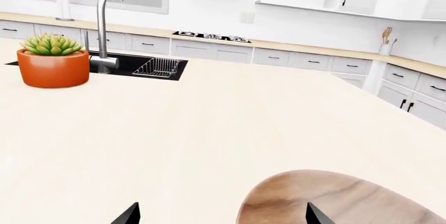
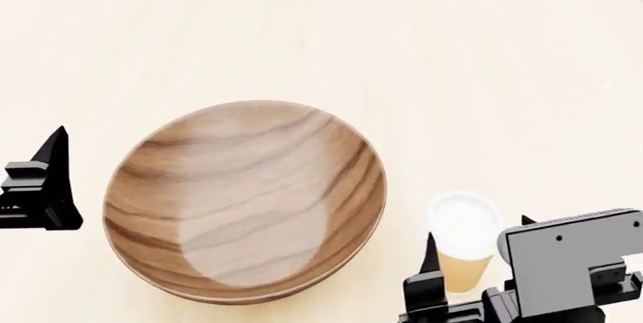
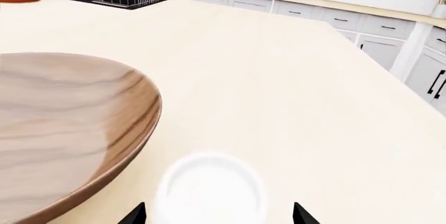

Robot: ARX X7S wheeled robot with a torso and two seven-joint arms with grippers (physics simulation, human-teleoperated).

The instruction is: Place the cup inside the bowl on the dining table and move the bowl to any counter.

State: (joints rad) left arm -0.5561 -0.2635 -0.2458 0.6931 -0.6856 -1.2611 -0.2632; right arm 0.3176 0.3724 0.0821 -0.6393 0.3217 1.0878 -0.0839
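The right fingers (image 2: 477,251) stand parted on either side of the cup (image 2: 463,239), one black tip showing at the cup's left side and the grey gripper body at its right; whether they touch it cannot be told. In the right wrist view the two tips flank the white lid (image 3: 210,186), spread wider than it. The cup stands upright on the pale counter (image 2: 483,67), just beside the bowl (image 2: 246,201) and outside its rim. The left fingers (image 2: 45,187) are spread and hold nothing, near the bowl's opposite side; in the left wrist view one tip overlaps the bowl's edge. The bowl sits upright between both arms. Farther off stand a potted succulent (image 1: 52,59) and a sink (image 1: 136,66).
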